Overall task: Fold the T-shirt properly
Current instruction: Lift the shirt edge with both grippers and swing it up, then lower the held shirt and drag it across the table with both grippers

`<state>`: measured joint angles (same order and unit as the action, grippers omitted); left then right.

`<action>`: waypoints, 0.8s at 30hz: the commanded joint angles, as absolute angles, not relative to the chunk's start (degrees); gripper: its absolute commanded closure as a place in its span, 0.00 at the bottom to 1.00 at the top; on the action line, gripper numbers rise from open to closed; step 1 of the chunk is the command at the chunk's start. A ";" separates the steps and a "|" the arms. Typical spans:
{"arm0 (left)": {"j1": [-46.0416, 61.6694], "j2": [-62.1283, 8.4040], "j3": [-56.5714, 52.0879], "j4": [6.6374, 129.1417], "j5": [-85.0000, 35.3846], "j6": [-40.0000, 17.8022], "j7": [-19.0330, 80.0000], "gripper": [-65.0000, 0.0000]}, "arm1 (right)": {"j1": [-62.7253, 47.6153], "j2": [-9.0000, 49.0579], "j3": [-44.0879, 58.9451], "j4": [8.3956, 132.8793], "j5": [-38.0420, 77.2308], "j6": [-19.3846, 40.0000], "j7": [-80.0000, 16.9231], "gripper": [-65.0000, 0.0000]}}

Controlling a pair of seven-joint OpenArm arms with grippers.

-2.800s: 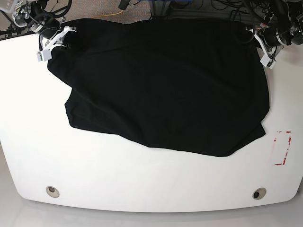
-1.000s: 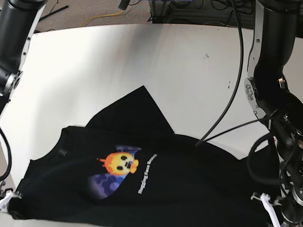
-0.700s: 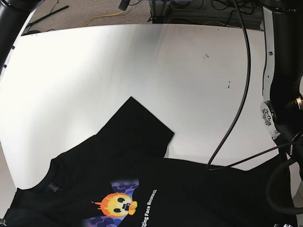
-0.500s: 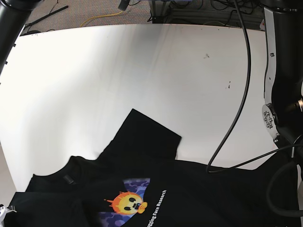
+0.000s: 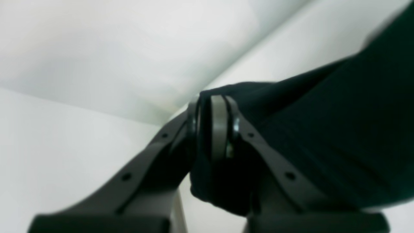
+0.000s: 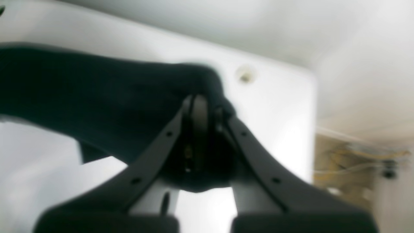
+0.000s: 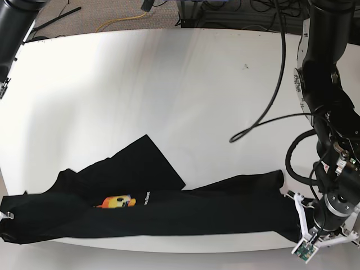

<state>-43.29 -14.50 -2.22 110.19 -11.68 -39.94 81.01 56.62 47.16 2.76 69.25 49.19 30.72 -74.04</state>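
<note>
The black T-shirt point(image 7: 185, 211) hangs stretched in a long band above the table's near edge. Its orange sun print point(image 7: 115, 201) shows left of the middle, and one sleeve point(image 7: 143, 166) sticks out towards the far side. My left gripper point(image 7: 292, 198) is at the band's right end. In the left wrist view it point(image 5: 213, 126) is shut on a bunch of black fabric point(image 5: 323, 129). My right gripper point(image 7: 4, 216) is at the left end, mostly out of frame. In the right wrist view it point(image 6: 200, 119) is shut on black fabric point(image 6: 97, 97).
The white table point(image 7: 169, 84) stretches away behind the shirt. The left arm's dark column and looping black cables point(image 7: 270, 121) stand at the right. A small round hole point(image 6: 245, 75) sits in the table near the right gripper. More cables lie on the floor beyond the far edge.
The shirt was held up close to the camera with its print facing it. Now it is raised and drawn into a flat band above the near edge, both grippers still holding its ends.
</note>
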 commanded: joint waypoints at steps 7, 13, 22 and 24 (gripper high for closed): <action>-31.60 -16.31 -2.59 114.59 -11.21 -40.00 80.00 0.95 | 39.78 52.35 10.95 70.37 63.08 30.64 -71.16 1.00; -21.49 -16.66 -2.68 114.59 -11.21 -40.00 80.00 0.95 | 25.80 53.23 18.77 70.37 66.59 30.64 -71.08 1.00; -2.59 -16.40 -2.77 114.59 -11.03 -40.00 80.00 0.95 | 2.07 50.33 29.49 75.38 70.90 30.73 -70.81 1.00; 0.40 -16.40 -2.77 114.68 -11.03 -40.00 80.00 0.95 | -2.07 48.92 31.52 77.49 70.81 30.73 -70.81 1.00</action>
